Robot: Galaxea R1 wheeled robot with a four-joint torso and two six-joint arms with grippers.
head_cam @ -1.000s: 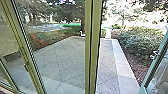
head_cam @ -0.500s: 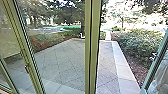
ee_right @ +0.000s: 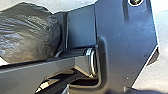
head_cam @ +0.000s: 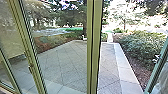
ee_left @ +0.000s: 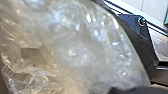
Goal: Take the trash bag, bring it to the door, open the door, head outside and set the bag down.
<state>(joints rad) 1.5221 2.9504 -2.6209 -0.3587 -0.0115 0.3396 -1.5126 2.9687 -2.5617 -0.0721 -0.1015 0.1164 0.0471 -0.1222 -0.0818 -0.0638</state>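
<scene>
Large in the left wrist view is the trash bag (ee_left: pixel 82 47), translucent, crumpled and shiny, with a darker patch inside. In the right wrist view a rounded, dark plastic bag (ee_right: pixel 27 35) appears beside the robot's base; whether it is the same bag I cannot tell. A green-framed glass door (head_cam: pixel 157 67) stands at the head view's right edge, with pale, crumpled shapes in its glass. Between it and the upright post (head_cam: pixel 94 47) lies an opening to the paving. How either gripper stands cannot be made out.
Glass panels with a slanting frame (head_cam: pixel 31 52) stand on the left. Beyond them spreads a tiled patio (head_cam: pixel 67 65), with a pale stone border (head_cam: pixel 125 67) on the right. Bushes (head_cam: pixel 140 45) and mulch lie past that border, trees farther back.
The whole head view has shifted slightly, as the camera has moved; the post and patio now show a little farther right. Nothing else has visibly changed.
</scene>
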